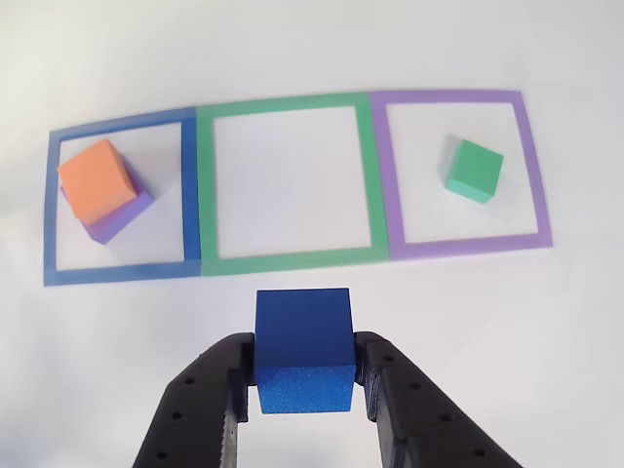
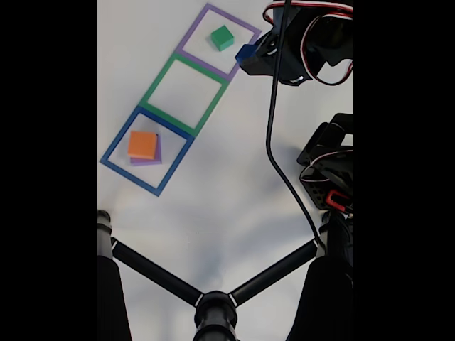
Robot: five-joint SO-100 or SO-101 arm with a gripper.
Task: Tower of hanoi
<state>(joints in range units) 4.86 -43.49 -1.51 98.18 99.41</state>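
Three taped squares lie in a row on the white table [image 1: 546, 370]: a blue square [image 1: 49, 210], a green square [image 1: 206, 185] and a purple square [image 1: 534, 171]. The end effector [image 1: 303, 375] is closed on a dark blue cube [image 1: 303, 336], its two black fingers pressing the cube's left and right sides, and it holds the cube clear of the table just beside the purple square, as the other view shows it. An orange cube [image 1: 97, 177] sits on a violet cube [image 1: 125, 216] inside the blue square, skewed to it. A green cube [image 1: 475, 170] rests alone in the purple square.

The empty green square looks the likely target, though I cannot be sure. To do this well, carry the cube level over the chosen square, centre it inside the tape, lower until it rests flat, then open the fingers and lift straight up so nothing drags.
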